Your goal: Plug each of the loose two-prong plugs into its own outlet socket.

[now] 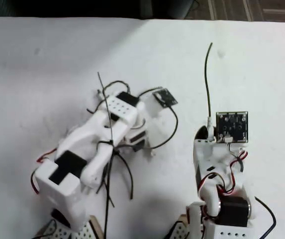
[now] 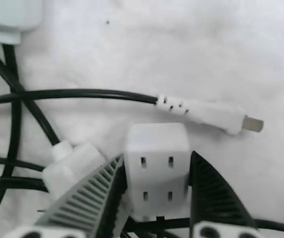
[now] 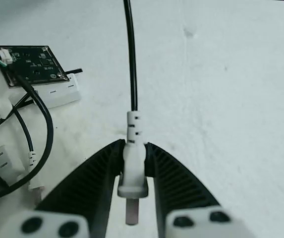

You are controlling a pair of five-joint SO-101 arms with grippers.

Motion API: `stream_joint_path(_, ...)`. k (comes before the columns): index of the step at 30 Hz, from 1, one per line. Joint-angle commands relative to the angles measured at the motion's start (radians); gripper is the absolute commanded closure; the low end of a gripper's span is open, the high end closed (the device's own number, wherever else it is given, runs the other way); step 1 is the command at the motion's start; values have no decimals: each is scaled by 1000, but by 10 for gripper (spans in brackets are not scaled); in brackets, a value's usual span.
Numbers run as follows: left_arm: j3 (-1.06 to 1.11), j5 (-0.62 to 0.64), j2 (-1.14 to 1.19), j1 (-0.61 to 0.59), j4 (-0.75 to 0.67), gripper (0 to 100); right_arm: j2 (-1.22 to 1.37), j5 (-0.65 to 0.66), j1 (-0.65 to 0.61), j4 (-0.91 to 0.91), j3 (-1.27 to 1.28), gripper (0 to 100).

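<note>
A white outlet block [image 2: 156,148] with two pairs of slots sits between the fingers of my left gripper [image 2: 156,159], which is shut on its sides. A loose white plug [image 2: 206,114] on a black cord lies just beyond the block, prongs bare. Another white outlet block lies left of the held one, beyond my left finger. My right gripper [image 3: 133,146] is shut on a second white plug [image 3: 133,168], whose cord [image 3: 130,54] runs away across the table. In the high view the right arm [image 1: 217,164] holds this plug [image 1: 210,122] well to the right of the left arm [image 1: 102,134].
Several black cords [image 1: 120,164] tangle on the white table [image 1: 43,74] around the left arm. The left arm's camera board [image 3: 28,64] and a white part [image 3: 57,92] below it lie off to one side in the right wrist view. Open table lies far and right.
</note>
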Motion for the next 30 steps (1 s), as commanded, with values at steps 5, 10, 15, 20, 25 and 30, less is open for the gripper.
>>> stream_joint_path(5,-35,57,-90,-28,54,706,-5,-11,2,5,-8,981)
stream_joint_path(10,-34,57,-97,-61,57,699,-5,-11,2,5,-8,981)
stream_joint_path(15,-77,55,-166,-117,129,712,-5,-11,2,5,-8,981)
stream_joint_path(20,-89,25,-414,-182,222,759,-5,-11,2,2,-8,981)
stream_joint_path(25,-8,46,-710,-272,226,814,-5,-11,2,-1,-11,981)
stream_joint_path(30,141,52,-955,-377,226,929,-5,-11,-39,-2,-14,981)
